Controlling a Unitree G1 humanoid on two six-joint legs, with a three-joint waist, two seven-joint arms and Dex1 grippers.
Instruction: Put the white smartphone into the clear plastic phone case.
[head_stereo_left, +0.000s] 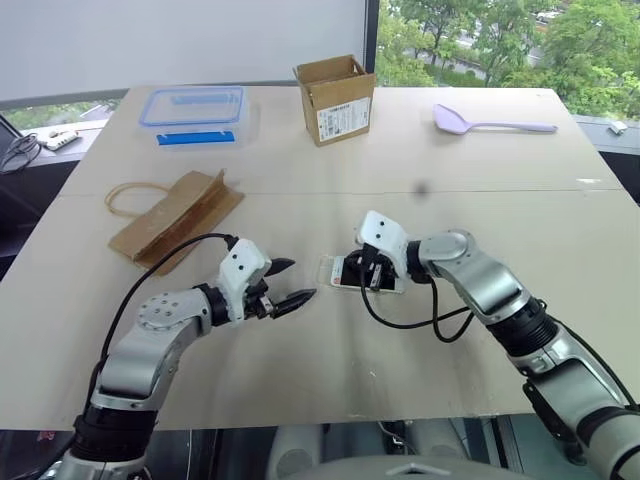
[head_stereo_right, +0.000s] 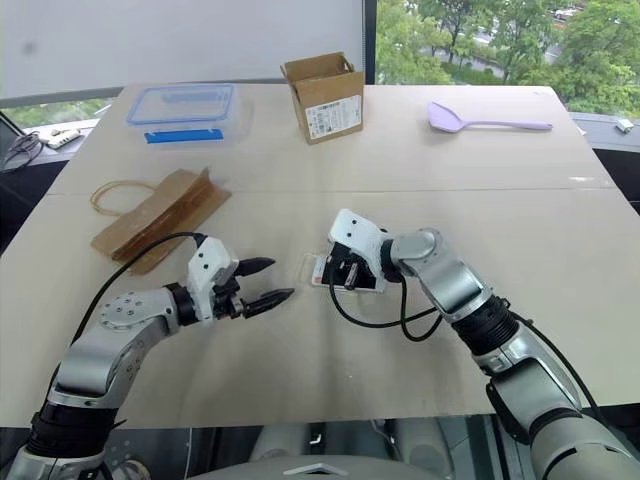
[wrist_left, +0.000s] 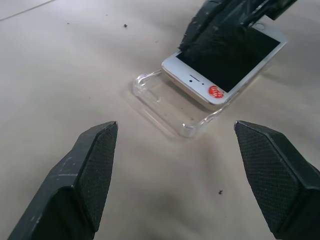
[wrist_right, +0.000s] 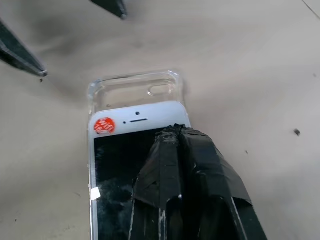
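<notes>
Right end effector (wrist_right: 175, 137) is seen clenched, its two taped black fingers pressed together with the tips resting on the black screen of the white smartphone (wrist_right: 117, 150); nothing is gripped between them. The phone lies face up on the tabletop (head_stereo_left: 420, 330), near the middle, partly over the clear plastic phone case (wrist_left: 165, 102). One end of the case, the one with the camera cutout, sticks out past the phone's top bezel and is uncovered. A round red sticker (wrist_left: 215, 92) is seen on that bezel, beside the speaker slot. Whether the phone sits inside the case rim or just on top of it cannot be told.

Left end effector (head_stereo_left: 288, 284) is released, fingers spread wide, pointed toward the phone and case from the robot's left, near them but touching neither.

Further back on the tabletop: a flattened brown paper bag (head_stereo_left: 175, 215) at left, a clear food box with blue lid (head_stereo_left: 192, 108) behind it, an open cardboard box (head_stereo_left: 335, 98) at centre, a lilac spoon (head_stereo_left: 490, 123) at right.
</notes>
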